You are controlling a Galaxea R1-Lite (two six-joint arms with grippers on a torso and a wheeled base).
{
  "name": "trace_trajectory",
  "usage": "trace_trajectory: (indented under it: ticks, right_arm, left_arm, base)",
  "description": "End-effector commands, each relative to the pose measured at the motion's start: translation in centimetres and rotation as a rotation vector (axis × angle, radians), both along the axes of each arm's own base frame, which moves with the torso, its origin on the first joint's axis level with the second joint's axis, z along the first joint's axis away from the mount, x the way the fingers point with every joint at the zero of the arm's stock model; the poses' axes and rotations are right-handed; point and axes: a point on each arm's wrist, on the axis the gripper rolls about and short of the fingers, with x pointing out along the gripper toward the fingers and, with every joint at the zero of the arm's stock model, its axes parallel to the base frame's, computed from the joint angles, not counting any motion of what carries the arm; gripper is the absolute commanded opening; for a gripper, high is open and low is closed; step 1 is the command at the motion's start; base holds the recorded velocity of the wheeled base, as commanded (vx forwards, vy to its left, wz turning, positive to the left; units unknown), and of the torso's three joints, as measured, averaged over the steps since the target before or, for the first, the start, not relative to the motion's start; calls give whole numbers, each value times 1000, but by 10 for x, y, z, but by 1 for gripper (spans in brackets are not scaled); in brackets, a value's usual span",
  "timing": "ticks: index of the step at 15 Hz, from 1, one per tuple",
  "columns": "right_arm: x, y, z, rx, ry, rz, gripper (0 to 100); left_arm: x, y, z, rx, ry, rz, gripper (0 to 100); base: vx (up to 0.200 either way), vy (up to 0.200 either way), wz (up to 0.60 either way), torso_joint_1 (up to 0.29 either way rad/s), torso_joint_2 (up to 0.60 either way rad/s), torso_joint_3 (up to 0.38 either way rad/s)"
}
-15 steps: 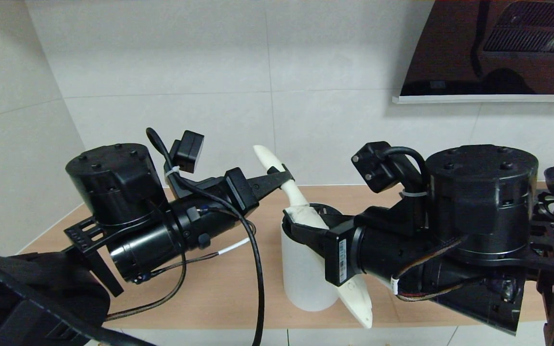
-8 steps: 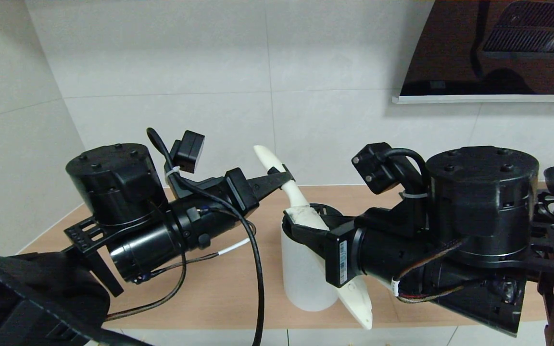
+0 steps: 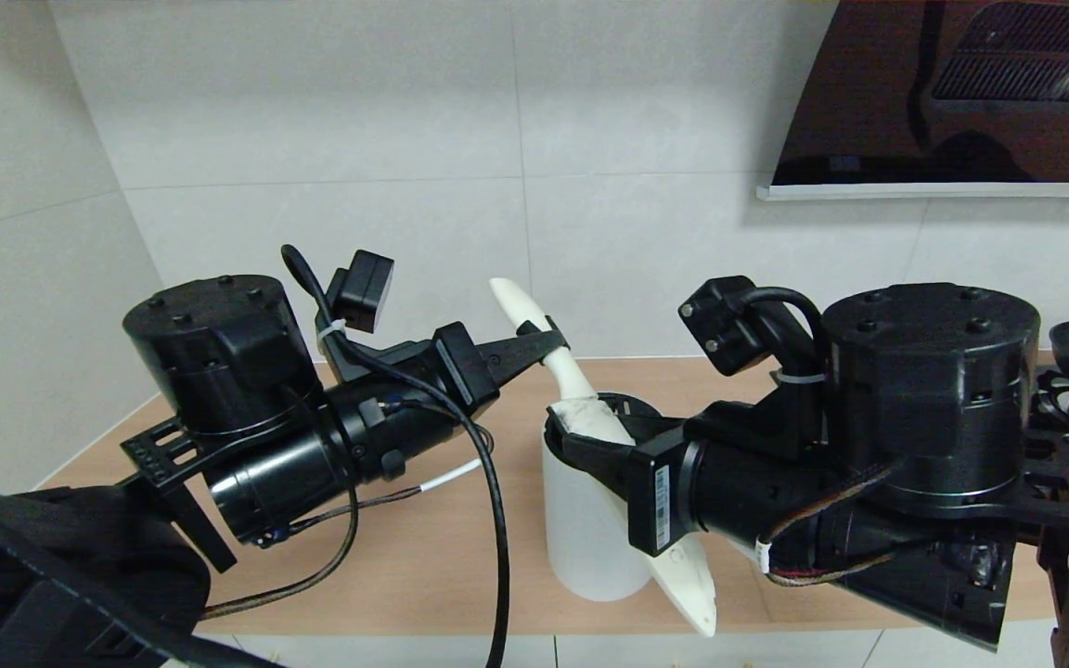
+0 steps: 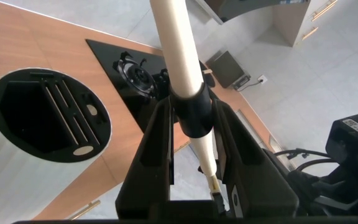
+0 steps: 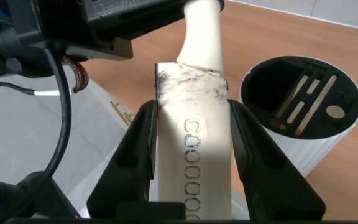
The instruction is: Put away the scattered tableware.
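Nothing shifts vs earlier frames: white utensil (image 3: 573, 373) hangs tilted in the air near the rim of the white holder (image 3: 581, 543). L gripper (image 3: 544, 341) is clamped on its round handle, R gripper (image 3: 581, 429) clamped on the flat perforated blade. Holder stands on wooden counter (image 3: 405, 547).

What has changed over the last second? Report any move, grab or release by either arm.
Nothing visibly changed. The left gripper stays shut on the handle of the white knife, and the right gripper stays shut on its blade. The knife is tilted over the white utensil holder on the wooden counter, as before.
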Motion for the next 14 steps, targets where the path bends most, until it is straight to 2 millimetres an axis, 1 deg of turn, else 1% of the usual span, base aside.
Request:
trace_trajectory:
  ticks: [1,4,5,11,12,14]
  right_arm:
    - [0,0,0,-1,0,1,0]
    - [0,1,0,-2,1,-1,0]
    - [0,1,0,-1,0,-1,100]
    - [0,0,0,-1,0,1,100]
    - [0,-1,0,0,-1,-2,100]
    - [-2,-6,8,20,-14,-5,100]
  left_arm:
    - [-1,0,1,-3,-3,1,0]
    - [0,0,1,-2,-2,1,0]
    - [0,0,1,-3,-3,1,0]
    - [0,0,3,-7,-8,4,0]
    - [0,0,4,-9,-12,10,0]
    - [1,1,12,-26,-37,45,0]
  base:
    - [0,0,0,0,0,0]
    - [0,0,0,0,0,0]
    - [0,0,0,0,0,0]
    - [0,0,0,0,0,0]
    - [0,0,0,0,0,0]
    - [0,0,0,0,0,0]
